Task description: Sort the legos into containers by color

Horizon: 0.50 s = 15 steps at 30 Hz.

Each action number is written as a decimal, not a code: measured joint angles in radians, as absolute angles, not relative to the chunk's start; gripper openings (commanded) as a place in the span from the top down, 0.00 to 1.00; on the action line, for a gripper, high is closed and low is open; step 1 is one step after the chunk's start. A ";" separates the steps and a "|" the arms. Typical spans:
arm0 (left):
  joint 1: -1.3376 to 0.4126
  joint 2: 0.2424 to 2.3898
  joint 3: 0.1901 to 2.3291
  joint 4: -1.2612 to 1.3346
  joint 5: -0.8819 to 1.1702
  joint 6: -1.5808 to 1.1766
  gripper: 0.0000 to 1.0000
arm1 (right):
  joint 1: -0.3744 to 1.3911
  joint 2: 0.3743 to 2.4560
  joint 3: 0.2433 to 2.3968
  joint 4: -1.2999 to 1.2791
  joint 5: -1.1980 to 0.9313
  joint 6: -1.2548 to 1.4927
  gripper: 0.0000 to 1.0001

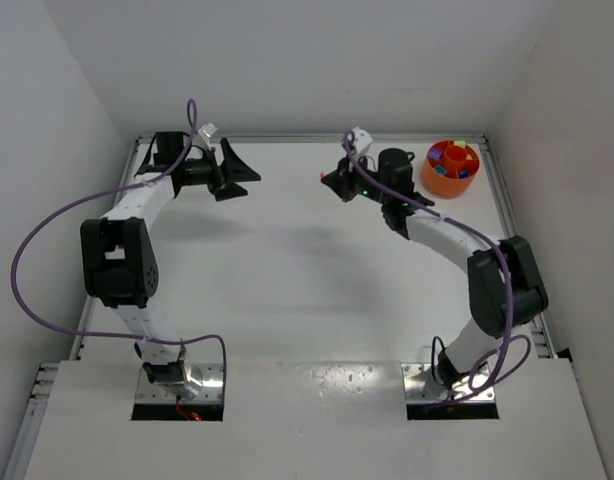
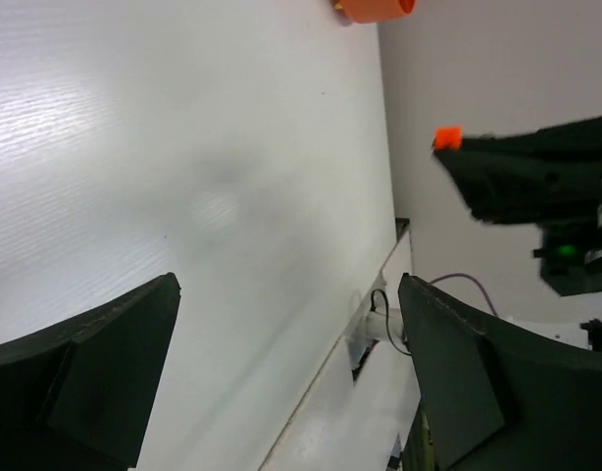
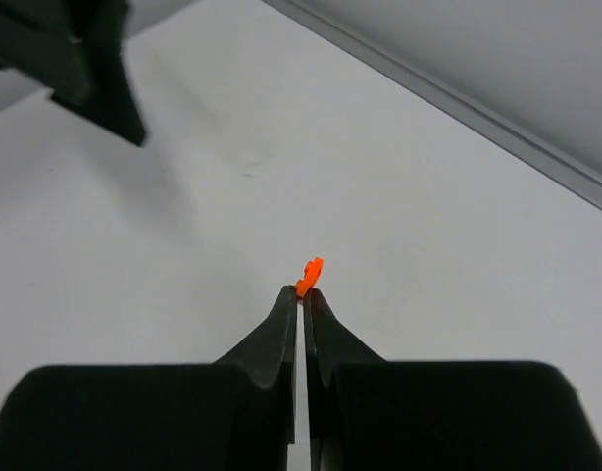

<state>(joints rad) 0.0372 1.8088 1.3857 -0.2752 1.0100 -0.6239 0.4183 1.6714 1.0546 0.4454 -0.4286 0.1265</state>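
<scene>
Pinching an orange brick [image 3: 310, 273] only at its tips, the right gripper [image 3: 301, 292] likely needed a slow carry over the orange bowl [image 1: 450, 168].

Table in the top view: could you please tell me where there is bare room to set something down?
The middle of the table is bare, bordered by the left arm, right arm and near edge. The gap between left gripper and right gripper is narrower. The far right corner is crowded: the bowl sits to the right of the right gripper.

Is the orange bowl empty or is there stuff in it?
Not empty: the top view shows coloured bits lying inside the orange bowl.
</scene>
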 measured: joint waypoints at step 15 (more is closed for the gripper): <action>0.011 1.840 1.664 -0.526 0.744 -0.326 0.00 | -0.015 1.822 1.635 -0.354 -0.337 -0.020 1.00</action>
